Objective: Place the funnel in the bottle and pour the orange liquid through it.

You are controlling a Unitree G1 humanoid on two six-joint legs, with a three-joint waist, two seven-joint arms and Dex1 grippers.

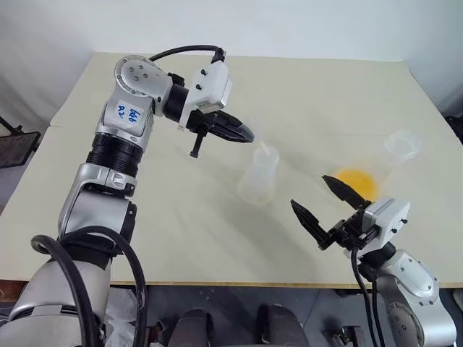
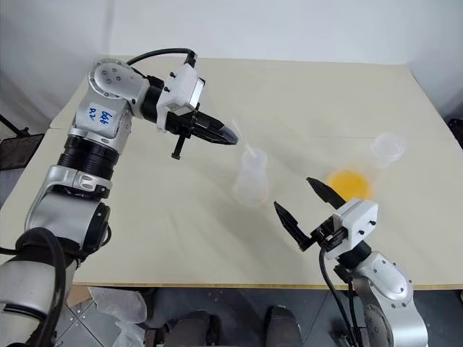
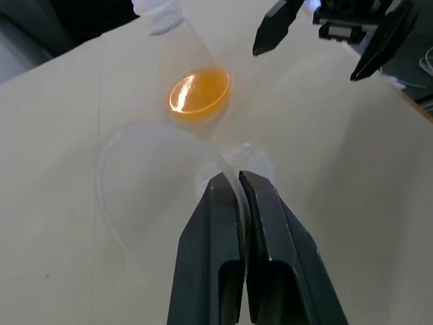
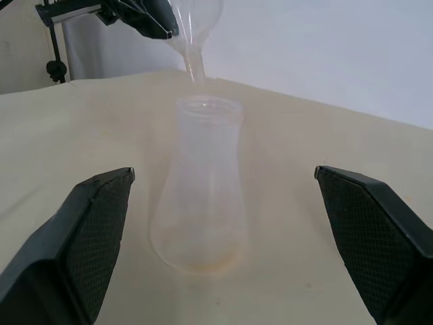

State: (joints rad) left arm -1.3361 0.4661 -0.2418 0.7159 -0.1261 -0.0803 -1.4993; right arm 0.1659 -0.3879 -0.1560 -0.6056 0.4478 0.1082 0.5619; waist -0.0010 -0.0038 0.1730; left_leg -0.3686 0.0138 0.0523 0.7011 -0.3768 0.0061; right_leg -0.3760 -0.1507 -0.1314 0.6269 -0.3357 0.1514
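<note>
Left gripper (image 1: 246,134): raised above the cream tabletop (image 1: 181,224), fingers pressed together and clamped on the rim of the clear funnel (image 4: 196,27). In the left wrist view the rim passes between the two black fingers (image 3: 270,230), and the funnel's round mouth spreads out beside them. In the right wrist view the funnel hangs tilted, its narrow spout just above the bottle's mouth and not yet inside it.

Bottle (image 1: 259,177): stands upright near the middle of the table, clear, wide at the base and narrower at the round mouth. A faint orange tint shows at its bottom in the right wrist view. It stands between the two grippers, apart from both.

Right gripper (image 1: 329,202): low at the near edge of the table, fingers spread wide, holding nothing. It points toward the bottle, which shows between its two fingers in the right wrist view, with no contact.

Orange liquid (image 1: 356,181): a shallow pool in the base of a clear flask (image 1: 401,144) that stands upright on the table, to the right of the bottle and just beyond the right gripper. The flask's neck points up.
</note>
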